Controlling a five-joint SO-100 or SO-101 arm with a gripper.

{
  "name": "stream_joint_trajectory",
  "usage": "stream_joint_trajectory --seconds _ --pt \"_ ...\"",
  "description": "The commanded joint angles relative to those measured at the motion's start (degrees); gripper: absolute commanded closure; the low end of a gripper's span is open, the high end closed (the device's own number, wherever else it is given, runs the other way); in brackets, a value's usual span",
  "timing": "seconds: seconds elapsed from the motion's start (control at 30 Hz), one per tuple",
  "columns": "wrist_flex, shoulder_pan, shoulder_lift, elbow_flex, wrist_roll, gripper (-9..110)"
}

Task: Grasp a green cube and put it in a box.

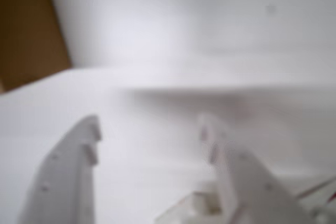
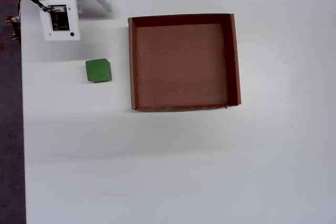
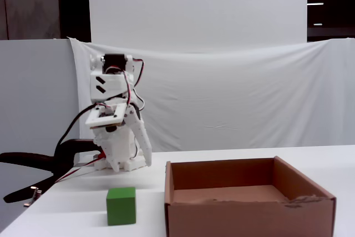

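The green cube (image 2: 98, 70) sits on the white table, left of the box in the overhead view. In the fixed view the cube (image 3: 121, 205) stands in front of the arm. The brown cardboard box (image 2: 132, 66) is empty and also shows in the fixed view (image 3: 249, 217). My gripper (image 2: 105, 4) is folded back by the arm's base at the far left, apart from the cube. In the fixed view the gripper (image 3: 147, 161) points down at the table. In the blurred wrist view the gripper (image 1: 149, 132) is open and empty. No cube shows there.
The white arm base (image 3: 113, 162) stands at the table's back left with cables (image 3: 66, 137) trailing off the left edge. A white cloth backdrop (image 3: 233, 98) hangs behind. A brown blurred patch (image 1: 26, 24) fills the wrist view's top left corner.
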Motion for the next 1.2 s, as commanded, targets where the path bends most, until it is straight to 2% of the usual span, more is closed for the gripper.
stream_joint_trajectory --seconds 0.0,0.43,0.77,1.17 --pt "2.2 0.9 -3.6 -7.2 -2.8 75" --pt "11.3 6.6 -23.2 -29.8 -13.6 75" --pt "10.8 12.3 -45.4 -48.6 -21.9 72" --pt "4.0 12.9 -59.9 -57.6 -22.1 70"
